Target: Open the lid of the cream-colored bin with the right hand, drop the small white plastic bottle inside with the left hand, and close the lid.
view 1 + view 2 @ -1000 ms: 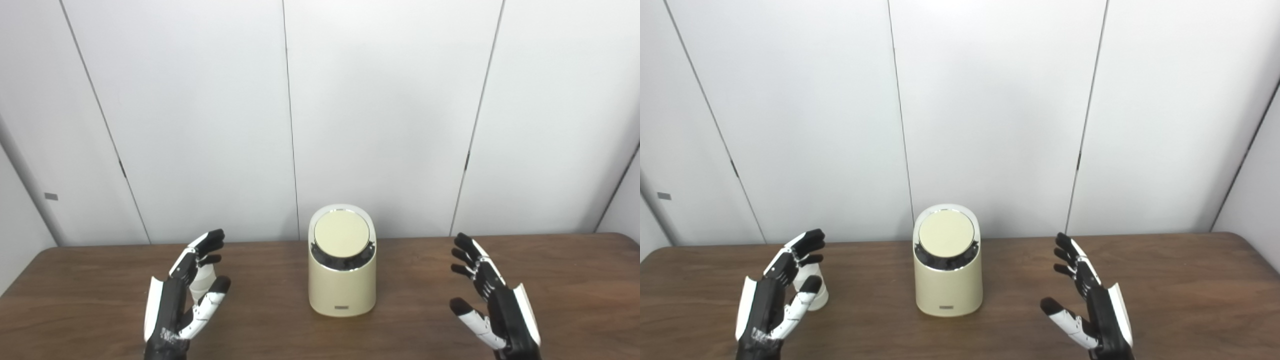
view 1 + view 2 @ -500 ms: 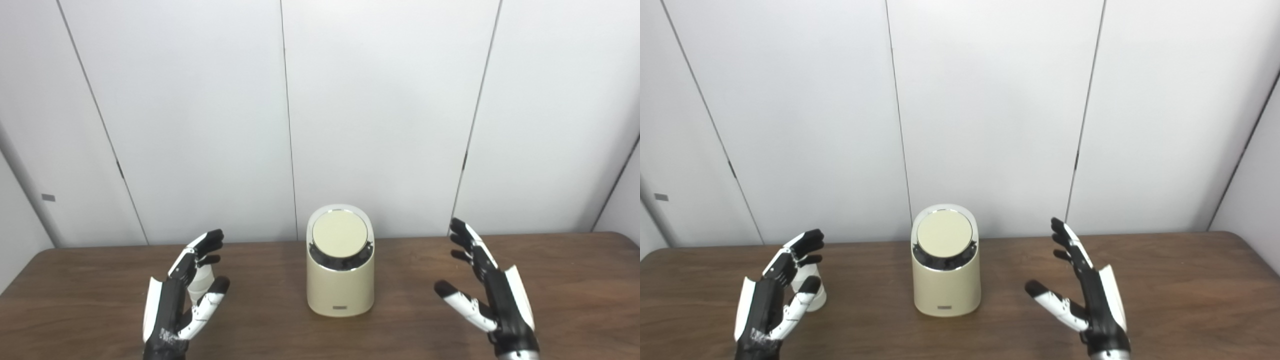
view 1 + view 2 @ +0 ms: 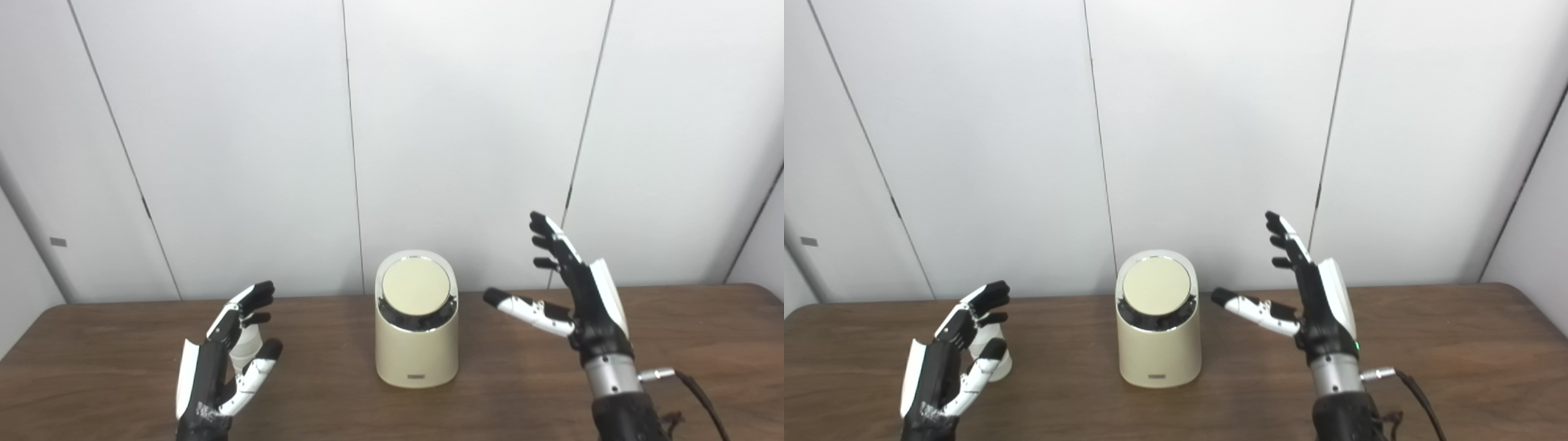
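The cream-colored bin (image 3: 417,349) stands at the middle of the brown table, its round lid (image 3: 417,286) shut and tilted toward me. The small white plastic bottle (image 3: 993,358) stands upright to the left, partly hidden behind my left hand (image 3: 223,361). That hand is open, its fingers in the air above and in front of the bottle, not closed on it. My right hand (image 3: 569,291) is open and raised to the right of the bin, about level with the lid, thumb pointing at the bin and a gap between them.
The table (image 3: 704,343) ends at its back edge against a white panelled wall (image 3: 465,122). A cable (image 3: 692,392) trails from my right wrist at the lower right.
My right hand has risen a little and moved left toward the bin, now at lid height. The left hand, bottle and bin have not moved.
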Motion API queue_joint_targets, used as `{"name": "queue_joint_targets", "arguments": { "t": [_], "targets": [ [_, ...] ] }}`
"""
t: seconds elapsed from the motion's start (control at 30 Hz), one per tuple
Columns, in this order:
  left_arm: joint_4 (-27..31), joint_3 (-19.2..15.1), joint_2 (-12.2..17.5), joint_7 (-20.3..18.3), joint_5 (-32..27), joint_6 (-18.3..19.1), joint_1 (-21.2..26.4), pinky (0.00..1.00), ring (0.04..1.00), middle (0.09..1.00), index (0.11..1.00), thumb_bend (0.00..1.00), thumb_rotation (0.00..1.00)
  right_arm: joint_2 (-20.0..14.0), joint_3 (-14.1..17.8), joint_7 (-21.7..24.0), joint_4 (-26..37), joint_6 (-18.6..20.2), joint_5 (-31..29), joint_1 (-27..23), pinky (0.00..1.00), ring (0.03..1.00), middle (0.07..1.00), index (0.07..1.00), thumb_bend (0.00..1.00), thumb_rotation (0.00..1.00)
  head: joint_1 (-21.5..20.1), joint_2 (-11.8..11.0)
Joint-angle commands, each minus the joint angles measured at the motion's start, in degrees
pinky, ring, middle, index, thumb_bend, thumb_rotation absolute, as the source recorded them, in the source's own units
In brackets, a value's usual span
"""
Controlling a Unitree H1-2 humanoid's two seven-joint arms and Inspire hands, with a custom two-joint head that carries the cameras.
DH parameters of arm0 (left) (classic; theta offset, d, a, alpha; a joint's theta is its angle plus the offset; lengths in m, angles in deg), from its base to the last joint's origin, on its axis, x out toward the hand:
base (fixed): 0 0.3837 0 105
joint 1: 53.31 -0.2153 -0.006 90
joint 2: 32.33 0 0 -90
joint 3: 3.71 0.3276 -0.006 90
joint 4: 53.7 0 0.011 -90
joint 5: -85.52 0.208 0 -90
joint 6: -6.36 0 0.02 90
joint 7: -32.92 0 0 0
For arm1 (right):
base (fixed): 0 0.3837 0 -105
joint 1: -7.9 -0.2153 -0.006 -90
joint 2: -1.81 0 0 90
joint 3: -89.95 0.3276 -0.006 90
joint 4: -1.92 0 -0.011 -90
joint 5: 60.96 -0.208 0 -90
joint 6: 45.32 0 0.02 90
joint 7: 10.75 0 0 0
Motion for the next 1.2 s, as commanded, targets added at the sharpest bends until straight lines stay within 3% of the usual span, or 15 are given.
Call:
{"name": "queue_joint_targets", "arguments": {
  "t": [0.0,0.13,0.43,0.57,0.73,0.9,1.17],
  "targets": [
    [0.83,0.03,0.08,0.53,0.24,-1.85,2.3,0.72,0.795,0.819,0.815,0.72,0.74,-0.95,-1.18,-0.18,0.05,1.46,3.59,-3.83,0.75,0.87,0.907,0.916,0.91,0.5,-0.06,-0.04],
    [0.9,0.09,-0.07,0.59,0.31,-1.84,2.28,0.71,0.794,0.818,0.814,0.73,0.74,-1.14,-2.72,-0.1,-2.48,4.49,6.9,-6.68,0.67,0.828,0.9,0.913,0.97,0.48,-0.09,-0.05],
    [1.13,0.19,-0.53,0.77,0.78,-1.81,2.31,0.72,0.795,0.821,0.815,0.71,0.74,-0.53,-3.88,-1.27,-9.72,4.72,7.14,-10.24,0.52,0.764,0.926,0.939,0.97,0.41,0.3,-0.08],
    [1.2,0.25,-0.7,0.76,0.81,-1.81,2.37,0.72,0.799,0.823,0.816,0.71,0.74,-0.94,-5.73,-0.92,-11.07,7.17,9.87,-10.95,0.54,0.767,0.929,0.943,0.98,0.44,0.61,-0.14],
    [1.3,0.19,-0.75,0.81,0.99,-1.8,2.29,0.72,0.796,0.82,0.815,0.71,0.74,-1.28,-8.15,-0.96,-12.56,8.14,12.41,-11.54,0.69,0.855,0.911,0.918,0.98,0.43,0.8,-0.06],
    [1.54,0.06,-0.9,0.7,0.97,-1.65,2.19,0.72,0.795,0.819,0.813,0.7,0.74,-0.99,-9.6,-1.79,-14.11,8.07,13.56,-11.76,0.7,0.851,0.9,0.908,0.97,0.41,0.86,-0.06],
    [1.54,0.02,-1.03,0.91,1.73,-1.74,2.24,0.71,0.791,0.816,0.81,0.69,0.74,-0.38,-11.13,-1.12,-16.28,11.14,15.57,-12.56,0.75,0.869,0.9,0.917,0.97,0.46,0.78,-0.12]
  ]
}}
